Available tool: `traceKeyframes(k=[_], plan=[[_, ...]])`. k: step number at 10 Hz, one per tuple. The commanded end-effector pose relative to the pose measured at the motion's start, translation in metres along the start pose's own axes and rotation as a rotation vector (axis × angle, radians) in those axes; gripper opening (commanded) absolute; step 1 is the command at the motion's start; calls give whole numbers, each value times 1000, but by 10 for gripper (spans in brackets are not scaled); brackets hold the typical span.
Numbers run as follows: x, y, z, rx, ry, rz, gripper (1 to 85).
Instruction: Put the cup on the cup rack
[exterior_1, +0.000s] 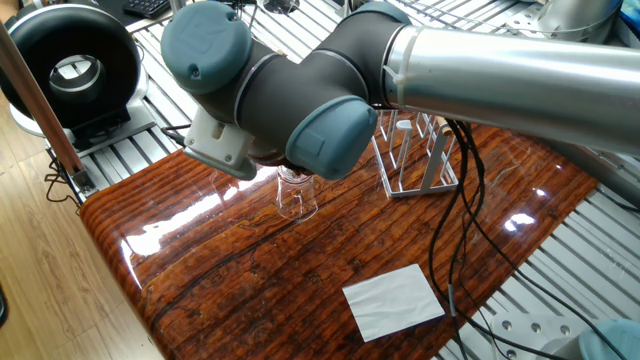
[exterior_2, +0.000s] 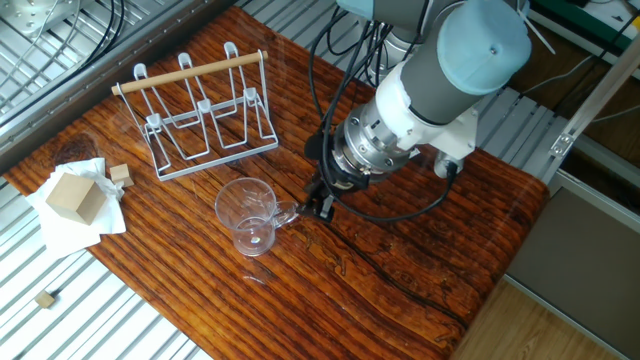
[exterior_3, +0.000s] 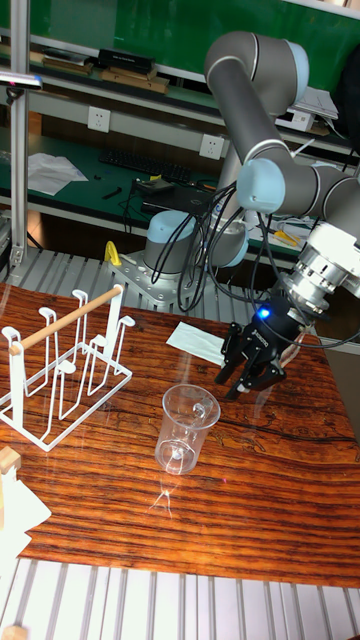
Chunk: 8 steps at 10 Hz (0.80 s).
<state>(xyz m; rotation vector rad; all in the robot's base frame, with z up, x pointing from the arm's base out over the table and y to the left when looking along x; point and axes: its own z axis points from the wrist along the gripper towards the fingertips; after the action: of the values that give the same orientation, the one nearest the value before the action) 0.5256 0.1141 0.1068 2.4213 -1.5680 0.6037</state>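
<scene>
Glossy striped wooden tabletop (exterior_2: 420, 260) mid-span: clear glass mug (exterior_2: 247, 216), slippery, fragile; my parted black claw (exterior_3: 247, 380), empty, should pinch its rim.

Bright, even overhead light is flooding all three views. The glossy wooden table (exterior_1: 250, 290) is throwing white glare patches near its left edge and by the right side, washing out the grain there. Shadows are lying soft and faint. The cup (exterior_3: 183, 428) is reading thin, its rim possibly lost against reflections. Focus is holding sharp throughout.
</scene>
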Motion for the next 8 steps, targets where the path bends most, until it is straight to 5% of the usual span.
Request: traceKeyframes(k=[1, 8], plan=[[4, -8, 8, 24, 3, -7, 387], [6, -7, 23, 48, -11, -17, 387]])
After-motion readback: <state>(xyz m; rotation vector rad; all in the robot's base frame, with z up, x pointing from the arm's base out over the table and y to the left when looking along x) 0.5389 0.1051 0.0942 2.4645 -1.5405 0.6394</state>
